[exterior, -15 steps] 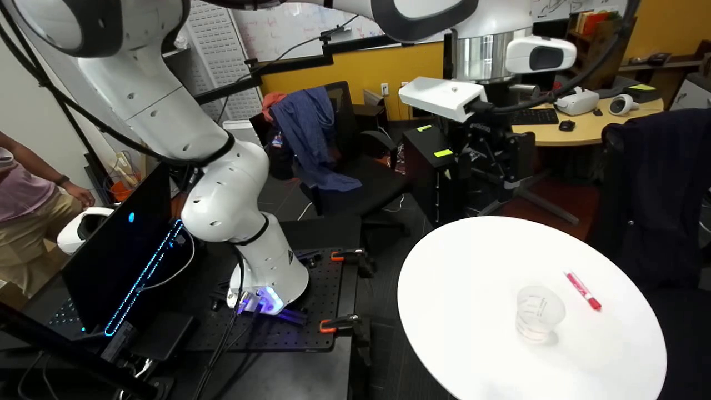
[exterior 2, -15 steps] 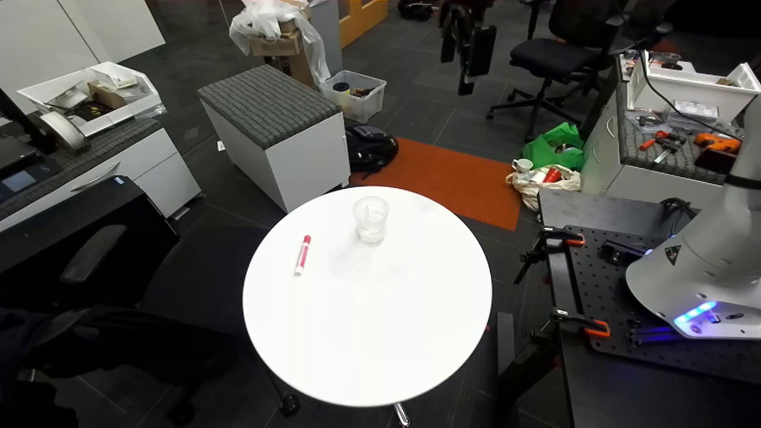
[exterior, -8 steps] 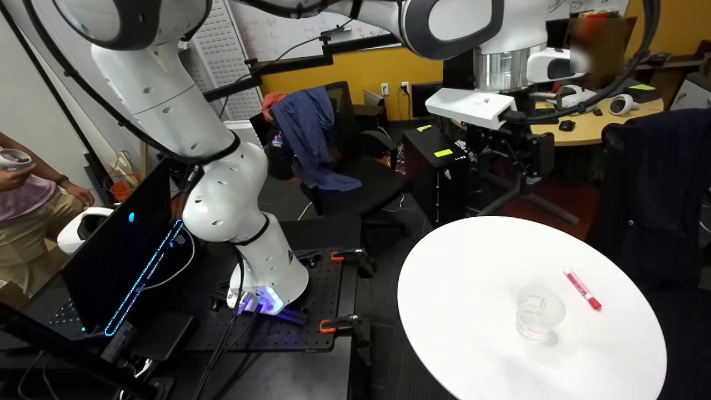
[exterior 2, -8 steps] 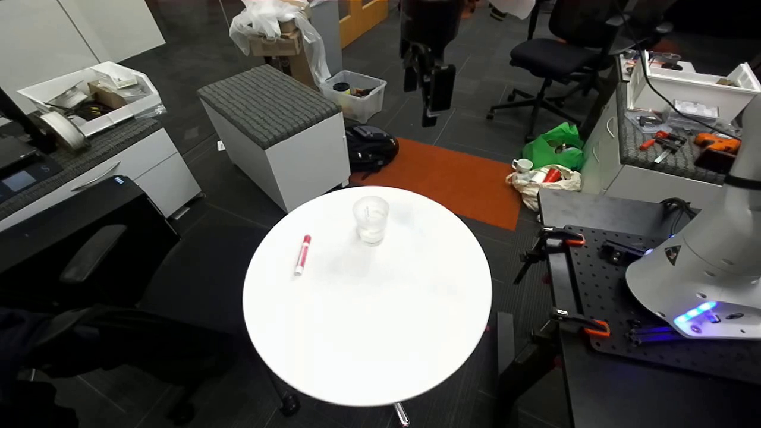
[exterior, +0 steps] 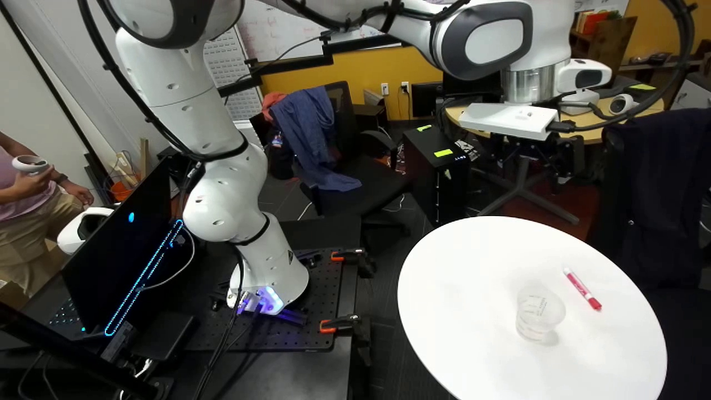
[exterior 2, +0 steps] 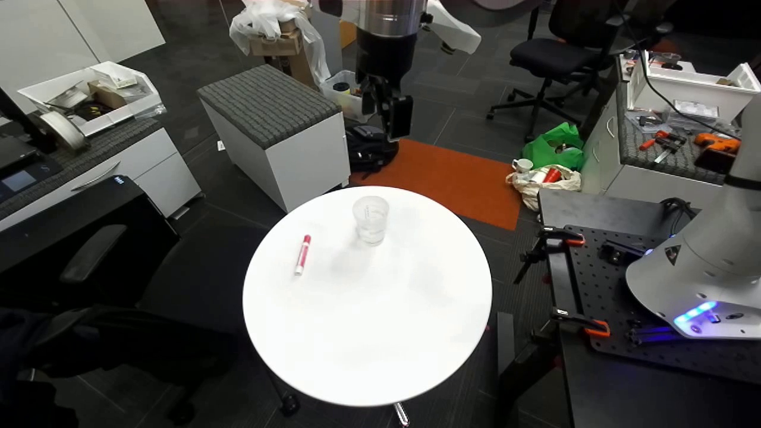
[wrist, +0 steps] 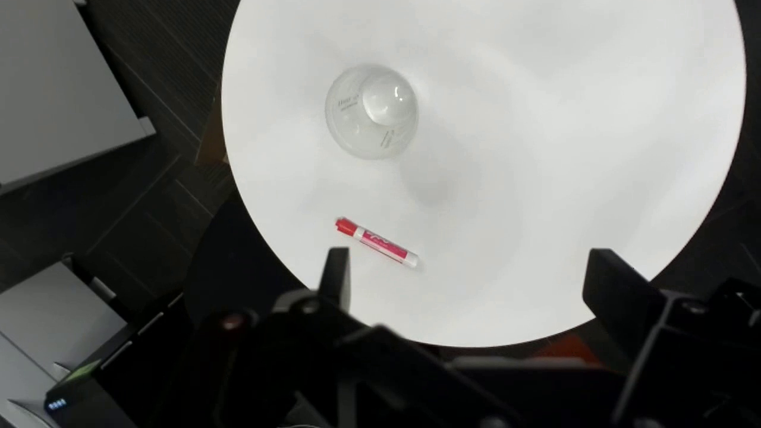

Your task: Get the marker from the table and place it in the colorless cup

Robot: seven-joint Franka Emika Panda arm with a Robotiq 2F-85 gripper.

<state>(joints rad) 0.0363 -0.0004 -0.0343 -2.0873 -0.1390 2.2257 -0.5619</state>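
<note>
The hand (wrist: 469, 278) is released, its two black fingers (wrist: 618, 288) spread wide apart. It hangs from the arm (exterior: 183, 114), raised off the worktop (wrist: 565, 119) and well away from what stands and lies there. The marker (wrist: 380, 245) lies flat on the round white worktop, red cap on; in the wrist view it shows much nearer one finger than the other. The cup (wrist: 371, 113), clear and faintly printed, stands upright near the marker without touching it; both show in both exterior views, the marker outside the cup.

In an exterior view, the arm's base sits on a black perforated plate (exterior: 278, 336), with orange-tipped clamps (exterior: 361, 332) along its edge. Near the base stands a laptop (exterior: 116, 255), a white headset (exterior: 73, 233) showing past its lid, and a person (exterior: 28, 233) holds a white controller (exterior: 30, 164). A blue jacket (exterior: 311, 133) drapes over a black chair (exterior: 372, 193).

In an exterior view, a black backpack (exterior 2: 371, 151) rests by an orange carpet (exterior 2: 469, 184), with a green bag (exterior 2: 541, 154) on the other side of it.
</note>
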